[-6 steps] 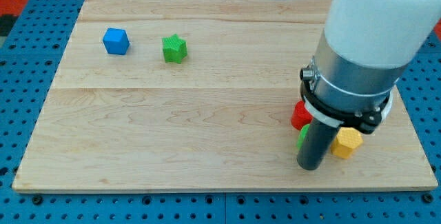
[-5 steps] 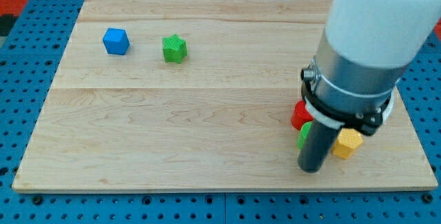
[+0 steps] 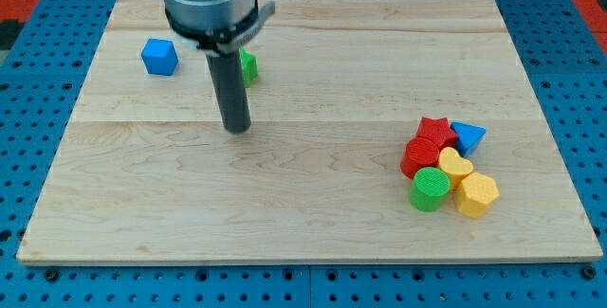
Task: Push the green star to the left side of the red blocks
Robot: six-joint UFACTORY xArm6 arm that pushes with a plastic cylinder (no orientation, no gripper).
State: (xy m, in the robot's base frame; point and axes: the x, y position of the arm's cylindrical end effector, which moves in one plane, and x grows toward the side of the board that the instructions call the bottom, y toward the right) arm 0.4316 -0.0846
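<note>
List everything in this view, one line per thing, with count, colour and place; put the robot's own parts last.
wooden board: one, light wood, fills most of the view.
pegboard: one, blue, around the board.
blue cube: one, blue, view's top left.
green star: one, green, right of the cube, partly hidden behind the rod.
red star: one, red, top of the cluster at the view's right.
blue triangle: one, blue, right of the red star.
red block: one, red, cluster's left.
yellow heart: one, yellow, cluster's middle.
green cylinder: one, green, cluster's bottom left.
yellow hexagon: one, yellow, cluster's bottom right.
my tip: one, dark, below the green star.
</note>
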